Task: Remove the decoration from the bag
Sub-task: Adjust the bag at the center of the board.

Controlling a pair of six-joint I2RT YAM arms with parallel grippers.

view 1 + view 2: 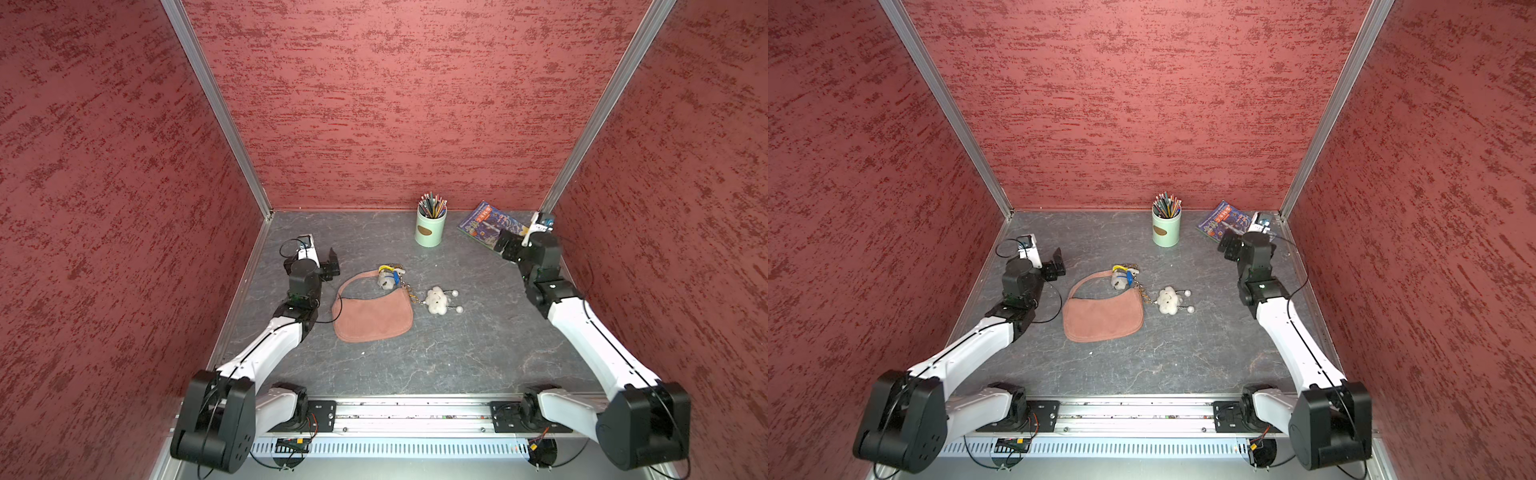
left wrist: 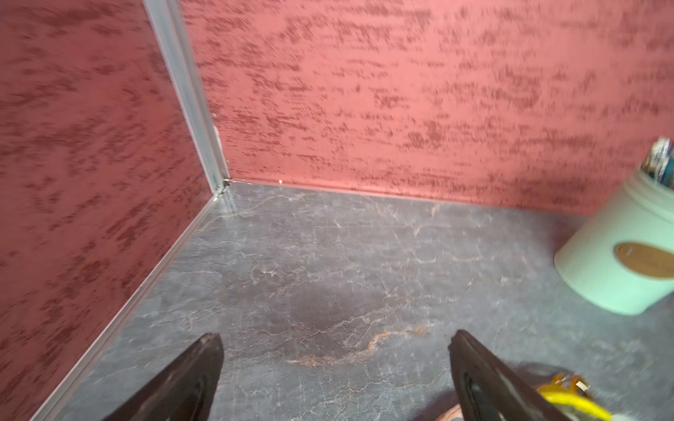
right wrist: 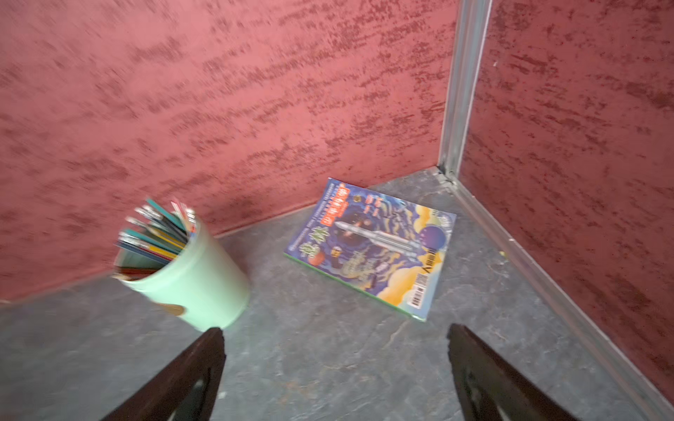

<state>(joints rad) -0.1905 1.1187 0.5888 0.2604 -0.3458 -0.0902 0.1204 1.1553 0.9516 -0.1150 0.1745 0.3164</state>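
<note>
The dusty-pink bag [image 1: 372,320] [image 1: 1102,318] lies flat mid-table, its strap arching towards the back. At the strap's right ring hangs the decoration: a small cream plush with yellow and blue cords [image 1: 386,279] [image 1: 1120,279], and a chain leading to a white fluffy plush [image 1: 436,300] [image 1: 1168,300] lying on the table to the right of the bag. My left gripper [image 1: 333,264] [image 1: 1059,264] [image 2: 335,337] hovers open, left of the strap, with nothing in it. My right gripper [image 1: 505,245] [image 1: 1227,245] [image 3: 335,331] is open and empty at the back right, far from the bag. The yellow cord [image 2: 576,402] shows at one edge of the left wrist view.
A mint cup of pencils [image 1: 430,228] [image 1: 1166,230] [image 3: 197,288] [image 2: 620,262] stands at the back. A colourful magazine [image 1: 484,222] [image 1: 1219,216] [image 3: 372,244] lies in the back right corner, just beyond my right gripper. Red walls with metal rails enclose three sides.
</note>
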